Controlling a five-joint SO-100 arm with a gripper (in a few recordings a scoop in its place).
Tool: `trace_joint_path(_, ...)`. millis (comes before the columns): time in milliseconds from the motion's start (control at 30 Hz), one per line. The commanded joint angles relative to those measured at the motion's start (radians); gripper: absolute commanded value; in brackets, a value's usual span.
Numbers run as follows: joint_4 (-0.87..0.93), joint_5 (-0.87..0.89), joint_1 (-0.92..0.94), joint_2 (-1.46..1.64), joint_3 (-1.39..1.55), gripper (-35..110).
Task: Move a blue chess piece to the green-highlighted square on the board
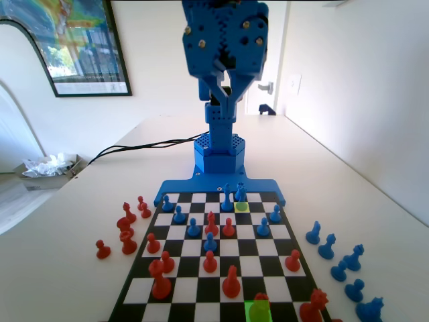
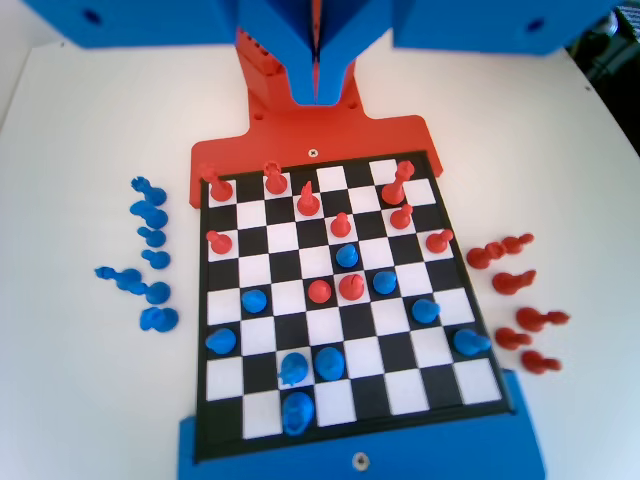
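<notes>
The board [image 1: 221,249] lies lengthwise in front of the blue arm. Its green-highlighted square [image 1: 258,312] glows in the row nearest the fixed camera, right of centre, with a red piece [image 1: 261,297] standing on it. A blue chess piece [image 1: 239,193] with a spiky top stands at the paler yellow-green square [image 1: 242,207] near the arm's end. In the wrist view it is probably the ragged-topped blue chess piece [image 2: 293,368], low and left of centre. My gripper [image 1: 224,94] [image 2: 318,85] hangs high above the board's arm end, its jaws pressed together with nothing in them.
Red and blue pieces are scattered over the board. Captured blue pieces [image 1: 338,258] stand on the table to the right in the fixed view, captured red ones [image 1: 125,228] to the left. A black cable [image 1: 134,146] and a tray of crumpled material [image 1: 47,168] lie far left.
</notes>
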Motion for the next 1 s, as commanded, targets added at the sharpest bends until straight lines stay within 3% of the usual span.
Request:
trace_joint_path(0, -0.02, -0.063, 0.006, -0.046, -0.14, 1)
trace_joint_path(533, -0.089, -0.097, -0.025, -0.597, -0.601, 2)
trace_joint_path(967, -0.072, -0.015, -0.123, -0.699, -0.597, 7)
